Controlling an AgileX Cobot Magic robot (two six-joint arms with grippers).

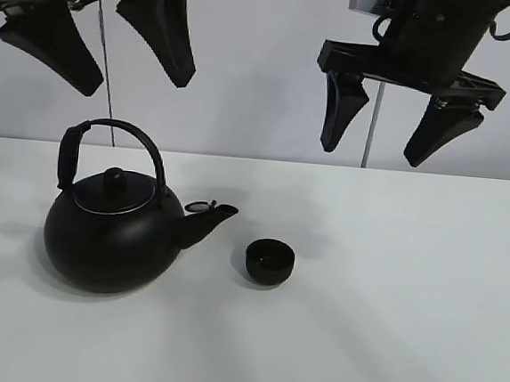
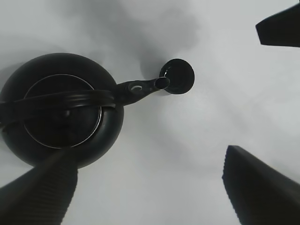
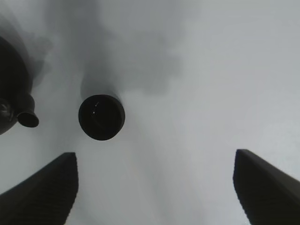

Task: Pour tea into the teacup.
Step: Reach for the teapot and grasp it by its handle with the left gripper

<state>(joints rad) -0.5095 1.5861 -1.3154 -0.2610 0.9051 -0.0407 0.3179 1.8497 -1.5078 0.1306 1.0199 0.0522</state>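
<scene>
Teacup (image 1: 268, 261), well below R end effector (image 1: 372, 153), untouched

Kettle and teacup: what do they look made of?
Kettle: probably metal under a matte black coating; dull even sheen, bright silvery ring around the lid. Teacup: matte black, ceramic or coated metal; the frames cannot settle which.

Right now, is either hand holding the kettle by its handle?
No, the left hand and the right hand both hang open above the table, well clear of the kettle standing on it.
</scene>
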